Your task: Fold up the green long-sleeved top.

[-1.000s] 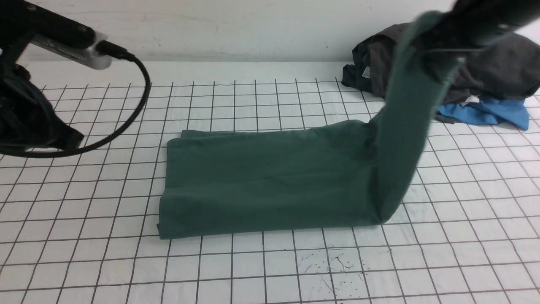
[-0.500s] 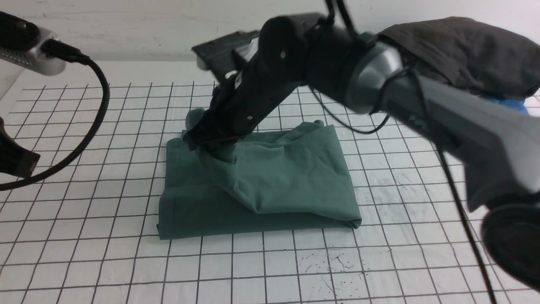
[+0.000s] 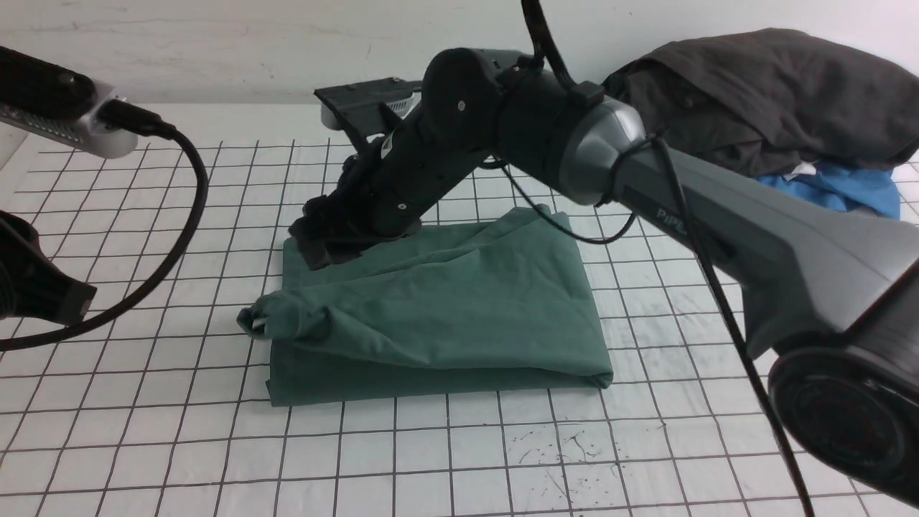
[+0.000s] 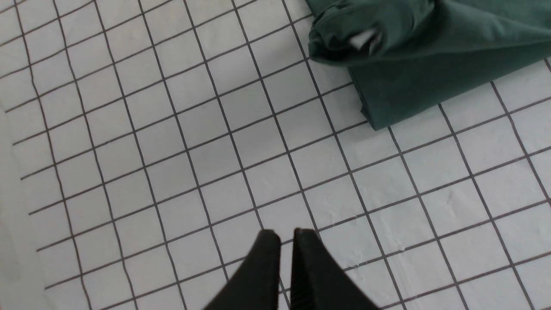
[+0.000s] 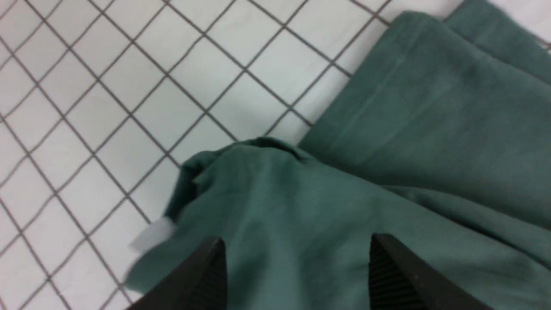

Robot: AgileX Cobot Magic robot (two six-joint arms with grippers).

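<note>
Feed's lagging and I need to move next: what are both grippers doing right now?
Left gripper: closed, holding nothing.
Right gripper: open, fingers spread just above the green top, not gripping it.

**Gridded table, three cloths**

A white table (image 3: 143,445) ruled with a dark grid carries the folded top (image 3: 445,316) at its middle. At the far right, a grey garment (image 3: 775,93) is heaped over a blue cloth (image 3: 847,190). Dark specks (image 3: 567,445) dot the near part.
</note>
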